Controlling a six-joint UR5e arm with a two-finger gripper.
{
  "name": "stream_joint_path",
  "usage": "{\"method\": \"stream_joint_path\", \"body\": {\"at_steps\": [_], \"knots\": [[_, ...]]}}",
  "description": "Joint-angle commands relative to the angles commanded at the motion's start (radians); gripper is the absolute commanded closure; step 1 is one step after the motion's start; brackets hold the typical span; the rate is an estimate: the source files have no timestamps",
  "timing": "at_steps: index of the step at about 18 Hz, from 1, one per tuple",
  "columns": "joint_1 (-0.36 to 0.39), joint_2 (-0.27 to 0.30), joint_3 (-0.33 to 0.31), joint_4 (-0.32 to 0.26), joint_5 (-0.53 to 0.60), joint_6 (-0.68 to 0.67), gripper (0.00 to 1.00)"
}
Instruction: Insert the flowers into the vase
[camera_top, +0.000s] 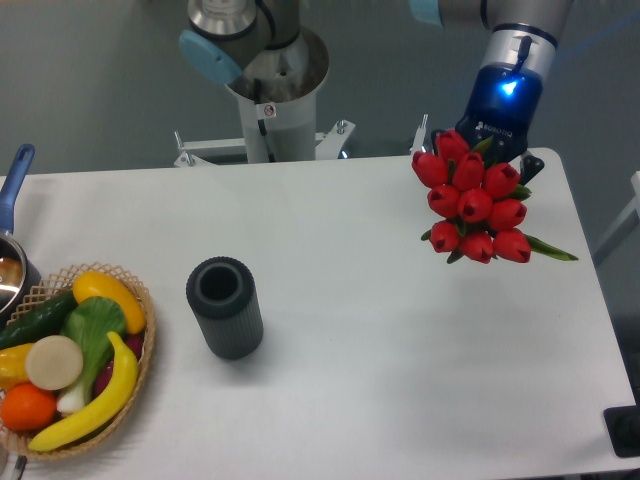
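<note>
Camera | white table | grey wall | end effector grasping flowers

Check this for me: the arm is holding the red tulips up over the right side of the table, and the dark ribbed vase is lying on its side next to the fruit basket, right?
Not quite. The vase stands upright with its round mouth facing up, as the camera view shows. The rest holds: the flowers hang at the gripper over the table's right side, and the fruit basket sits left of the vase.

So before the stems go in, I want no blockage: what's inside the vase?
The vase mouth shows only a dark hollow with nothing sticking out; its bottom is lost in shadow. The flowers are off to the side at the gripper.
</note>
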Motion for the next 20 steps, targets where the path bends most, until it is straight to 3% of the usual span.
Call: {"method": "stream_joint_path", "body": {"at_steps": [13,18,20], "knots": [[0.008,-0.008,0.008,0.000,-0.103,-0.002,0.71],[-0.012,-0.014,0.006,0.000,-0.104,0.003,0.71],[-0.057,-0.015,0.015,0.008,-0.126,0.002,0.71]]}}
